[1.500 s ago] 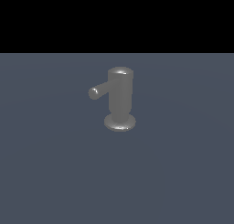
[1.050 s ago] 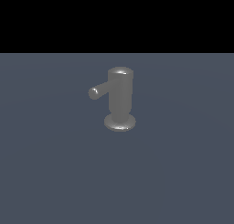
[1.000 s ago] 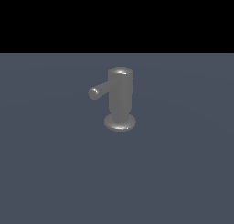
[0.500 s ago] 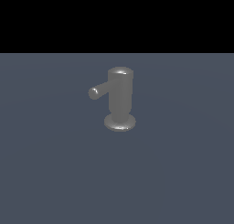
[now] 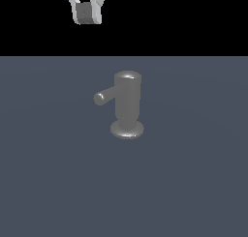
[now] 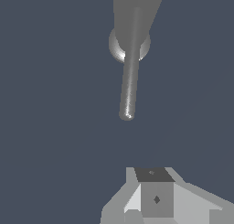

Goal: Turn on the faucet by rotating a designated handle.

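The faucet [image 5: 128, 105] is a grey metallic upright cylinder on a flared round base, standing mid-scene in the exterior view. Its handle [image 5: 106, 95], a thin rod with a rounded end, sticks out from near the top toward the exterior view's left. My gripper [image 5: 87, 14] hangs high above and to the exterior view's left of the handle, well apart from it, its fingertips together with nothing between them. In the wrist view the handle [image 6: 130, 81] runs from the faucet [image 6: 137, 10] toward my gripper [image 6: 153, 198], with a gap between rod end and fingertips.
The faucet stands on a flat dark blue-grey surface [image 5: 193, 183] that fills the lower part of the exterior view. Behind it the background is black. No other objects show.
My gripper has come into the exterior view at the top edge; earlier it was out of view. The faucet and handle have not moved.
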`<state>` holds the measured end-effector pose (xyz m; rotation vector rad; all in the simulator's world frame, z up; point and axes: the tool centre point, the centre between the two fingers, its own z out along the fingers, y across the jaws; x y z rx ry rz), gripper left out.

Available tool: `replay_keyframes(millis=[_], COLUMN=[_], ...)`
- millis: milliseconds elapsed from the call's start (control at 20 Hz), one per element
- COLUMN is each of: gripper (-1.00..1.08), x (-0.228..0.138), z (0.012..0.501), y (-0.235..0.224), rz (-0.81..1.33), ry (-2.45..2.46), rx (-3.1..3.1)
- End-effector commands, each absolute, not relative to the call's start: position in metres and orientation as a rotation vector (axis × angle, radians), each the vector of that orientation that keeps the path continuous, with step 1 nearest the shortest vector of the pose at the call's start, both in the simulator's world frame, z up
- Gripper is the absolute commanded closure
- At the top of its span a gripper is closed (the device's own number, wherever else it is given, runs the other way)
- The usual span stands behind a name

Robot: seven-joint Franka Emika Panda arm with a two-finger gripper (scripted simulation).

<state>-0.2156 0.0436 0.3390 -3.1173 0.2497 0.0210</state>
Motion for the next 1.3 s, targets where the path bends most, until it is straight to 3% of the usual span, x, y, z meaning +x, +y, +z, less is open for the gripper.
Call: replay_keyframes(millis=[0,650,1250], gripper=[1.08,1.08,1.08], x=[-0.208,-0.172,-0.159], z=[0.32,0.243,0.221], y=[0.051,0.082,0.09], rz=[0.017,0.004,0.0], ry=[0.275,0.374,0.405], rx=[-3.117,-3.114,-3.115])
